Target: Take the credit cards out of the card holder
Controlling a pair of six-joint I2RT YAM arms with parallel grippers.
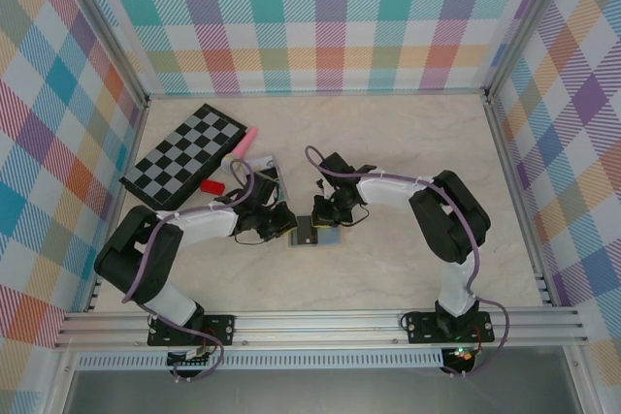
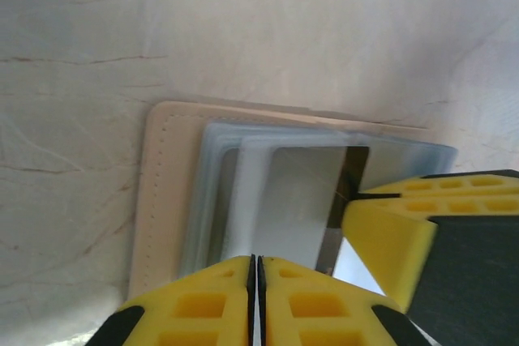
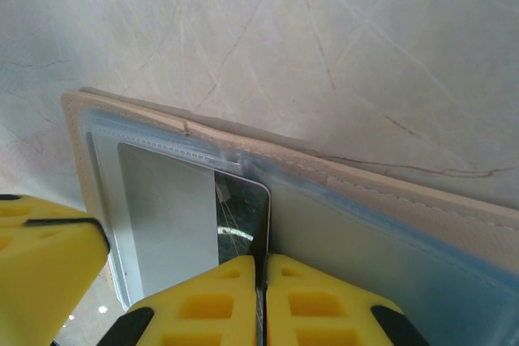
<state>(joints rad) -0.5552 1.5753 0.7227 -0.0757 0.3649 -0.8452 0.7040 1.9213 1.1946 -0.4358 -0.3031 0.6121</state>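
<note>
**Grippers shut over one open card holder**

The top camera gives this count: two grippers, one card holder [image 1: 316,235], one chessboard [image 1: 184,155], one pink stick [image 1: 245,140], one red piece [image 1: 212,185] and one clear plastic packet [image 1: 258,170]. The holder lies open and flat at mid-table. The left gripper [image 1: 289,224] is at its nine o'clock edge and the right gripper [image 1: 326,221] at its twelve o'clock edge. The other items cluster at ten o'clock from the holder. The table [image 1: 417,143] is bare toward twelve, three and six o'clock.

The wrist cameras add the holder's stitched tan border and light-blue clear sleeves. They also show one dark card [image 3: 243,210] in a sleeve, with a grey glossy face beside it. I cannot tell whether that face is a second card.

In the left wrist view the left fingers [image 2: 203,307] are pressed together over the holder's near edge, and the other gripper's yellow finger comes in at four o'clock. In the right wrist view the right fingers [image 3: 312,307] are also closed, and the dark card's edge runs into their slit. I cannot tell whether it is pinched.
</note>
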